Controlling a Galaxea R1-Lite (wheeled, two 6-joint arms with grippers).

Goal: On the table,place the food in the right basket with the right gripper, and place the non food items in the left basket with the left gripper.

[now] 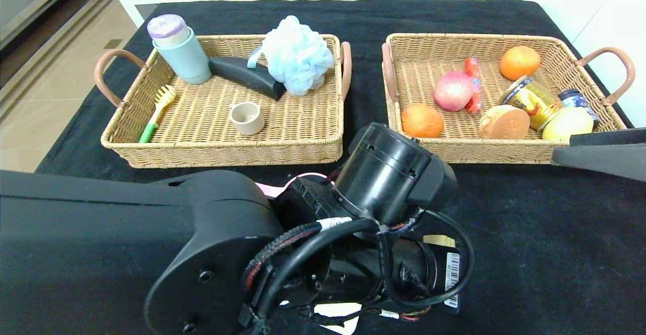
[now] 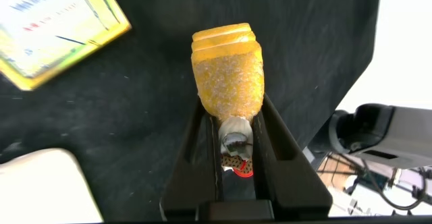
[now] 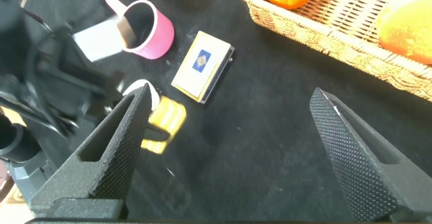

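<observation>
Left wrist view – the left gripper [image 2: 233, 133] has its fingers [image 2: 197, 153] drawn in narrow, pinching the yellow wrapped block [image 2: 227, 72] at its tapered, twisted end. The block pokes out past the fingertips over the black table [image 2: 317, 35], with the card box [image 2: 54, 28] close by and the white bar [image 2: 40, 183] nearer the wrist. Whether it rests on the cloth or hangs clear, I can't tell.

It looks light and a bit squashy, with a crinkly wrapper that could slip. A hold across the fuller body would likely be surer than one at the twist.

Over on the right wrist view, the right gripper [image 3: 229, 150] hovers above the cloth in front of the right basket [image 3: 304, 32] – fingers spread wide, holding nothing. The pink saucepan [image 3: 145, 28] waits beyond.
</observation>
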